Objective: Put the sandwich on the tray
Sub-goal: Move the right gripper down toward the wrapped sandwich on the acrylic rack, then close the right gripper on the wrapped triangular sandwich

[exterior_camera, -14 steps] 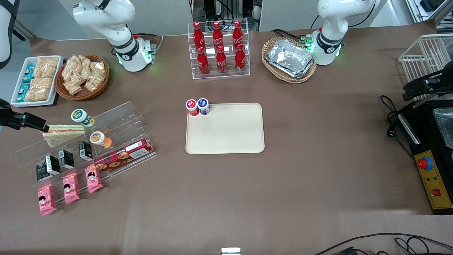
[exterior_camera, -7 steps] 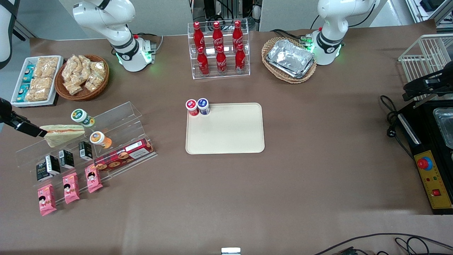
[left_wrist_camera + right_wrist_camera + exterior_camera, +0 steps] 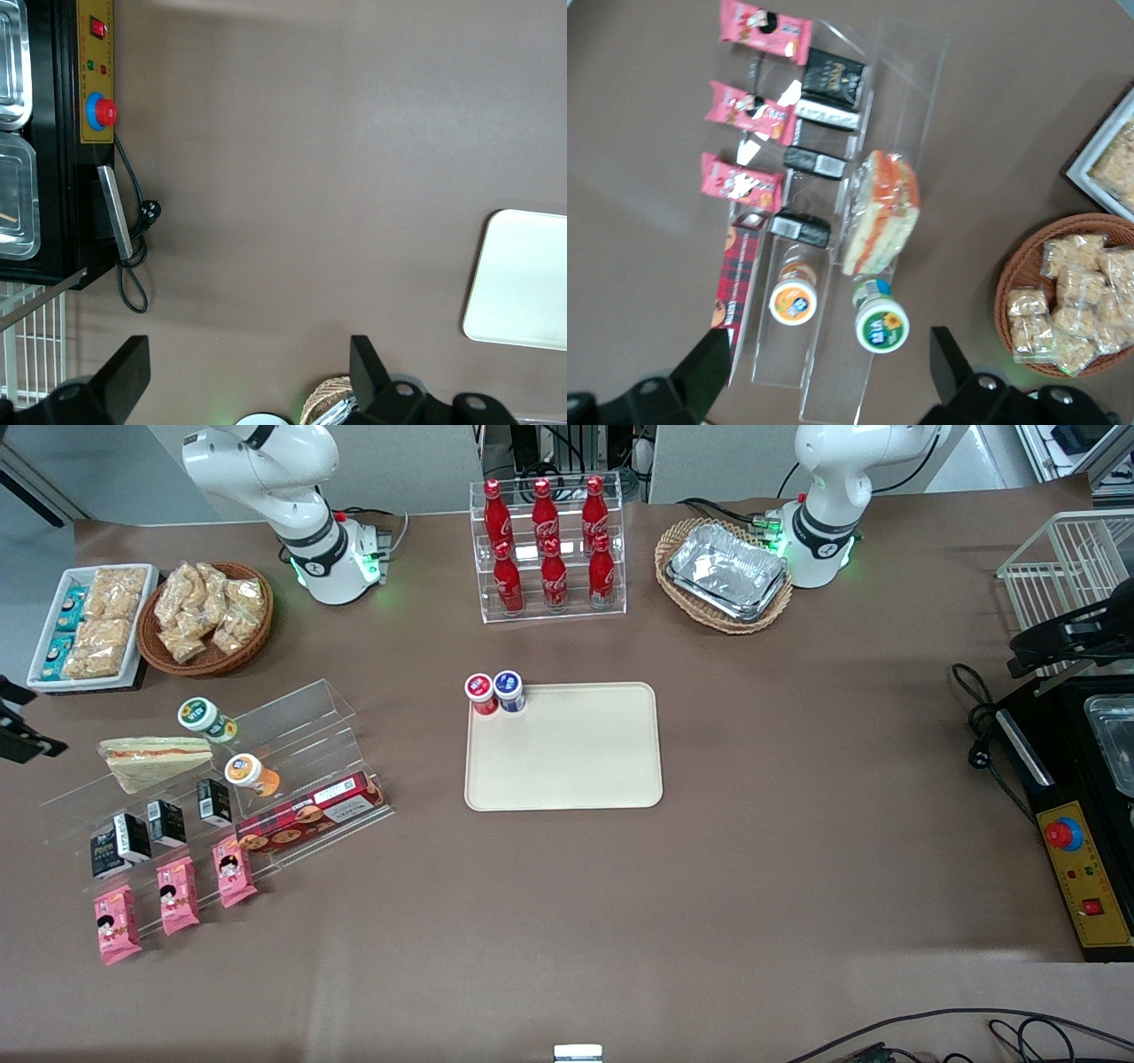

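Pink snack packs [image 3: 168, 895] sit nearest the front camera, at the working arm's end of the bench [image 3: 797, 868], on the lowest step of a clear acrylic step rack [image 3: 292, 717]. Black cartons [image 3: 164, 824] on its middle step and a red cookie box [image 3: 310, 815] on its low step. Sandwich [image 3: 152, 760] lies on its side on a higher step, wrapped, filling stripe showing, untouched; green-lid tub [image 3: 205, 719] and orange-lid tub [image 3: 248, 772] just beside it.

Tray [image 3: 567, 757] mid-bench, well apart from the sandwich, toward the parked arm. It is bare except for two small cups, red-lid [image 3: 480, 693] and blue-lid [image 3: 508, 690], at its corner farthest from the camera.

Step in hand, as judged: the reach for the sandwich, no grasp yet. Next move calls for lowering onto the wedge, closing across the bread faces without hitting the tubs or rack wall, lifting clear of the step, then carrying it to the open part of the tray.

Hand [image 3: 22, 735] sits at the bench edge on the working arm's side, near the sandwich but apart from it, raised above the rack. In the right wrist view the hand [image 3: 828, 376] looks down on the sandwich [image 3: 879, 212], fingers [image 3: 704, 367] spread wide, nothing between them.

Farther back: basket of crispy packets [image 3: 205, 620], white tray of packets [image 3: 89, 624], cola bottle rack [image 3: 547, 549], foil trays in a basket [image 3: 725, 574].
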Motion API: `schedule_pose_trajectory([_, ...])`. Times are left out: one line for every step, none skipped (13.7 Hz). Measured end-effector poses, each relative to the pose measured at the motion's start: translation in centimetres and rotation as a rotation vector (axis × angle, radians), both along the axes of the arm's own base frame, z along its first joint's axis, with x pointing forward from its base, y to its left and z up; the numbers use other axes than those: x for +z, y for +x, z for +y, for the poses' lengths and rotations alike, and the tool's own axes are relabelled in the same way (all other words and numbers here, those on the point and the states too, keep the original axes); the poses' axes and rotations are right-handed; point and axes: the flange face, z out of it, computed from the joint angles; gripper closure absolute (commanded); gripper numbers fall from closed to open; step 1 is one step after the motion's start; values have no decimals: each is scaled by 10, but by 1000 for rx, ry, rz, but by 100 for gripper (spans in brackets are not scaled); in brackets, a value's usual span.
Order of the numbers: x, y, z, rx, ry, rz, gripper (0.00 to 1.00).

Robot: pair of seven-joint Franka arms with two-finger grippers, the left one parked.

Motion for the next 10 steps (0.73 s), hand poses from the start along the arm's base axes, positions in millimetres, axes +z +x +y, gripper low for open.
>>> schedule_pose_trajectory([-3,-4,-10,-24,1,7,0])
schedule_pose_trajectory([-8,-6,-16,-44,3,17,0])
schedule_pose_trajectory([-14,-7,-17,-63,11,26,0])
schedule_pose_trajectory([-21,-7,-16,-76,17,31,0])
schedule_pose_trajectory([-29,-6,-15,-83,18,26,0])
schedule_pose_trajectory([-38,-4,-16,-86,17,17,0])
schedule_pose_trajectory([-50,-4,-17,-90,16,4,0])
schedule_pose_trajectory([-63,-5,-18,-92,15,-8,0])
schedule_pose_trajectory([-75,-8,-19,-94,17,-18,0])
schedule_pose_trajectory([-84,-13,-19,-96,20,-26,0])
